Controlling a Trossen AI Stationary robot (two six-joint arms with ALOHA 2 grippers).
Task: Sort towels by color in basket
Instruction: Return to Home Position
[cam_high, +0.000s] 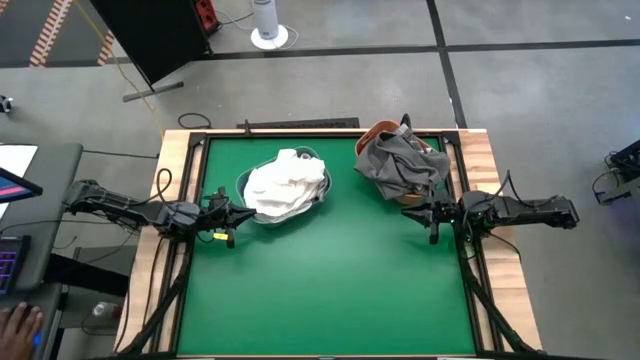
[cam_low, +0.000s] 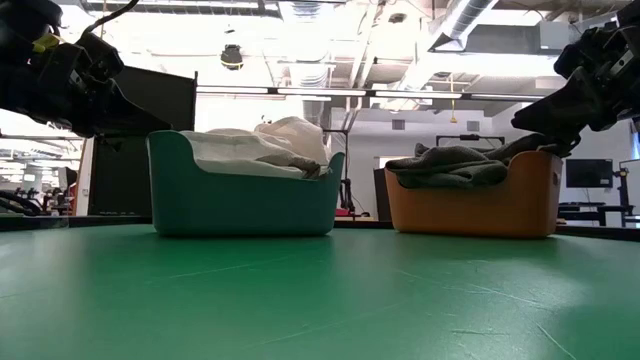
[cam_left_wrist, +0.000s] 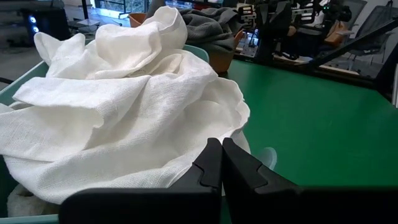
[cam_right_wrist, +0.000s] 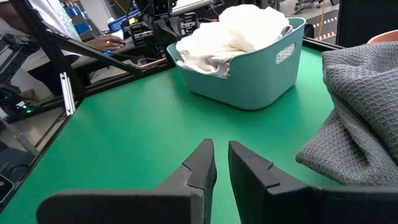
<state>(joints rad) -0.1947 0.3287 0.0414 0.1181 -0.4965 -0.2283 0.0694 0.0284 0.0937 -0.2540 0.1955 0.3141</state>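
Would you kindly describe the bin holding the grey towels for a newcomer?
On the green table stand two bins. The one nearest the right gripper is the orange bin, heaped with grey towels; the teal bin beside it holds white towels.

On my table (cam_high: 330, 290), far half: the left bin (cam_low: 240, 205) holds one towel heap (cam_high: 285, 185), the right bin (cam_low: 470, 210), standing apart from it, holds a second towel heap (cam_high: 400, 165).

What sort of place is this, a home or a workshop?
Probably a robotics lab or workshop: bare concrete floor, exposed ceiling pipes, and a left arm and right arm waiting at a green table.
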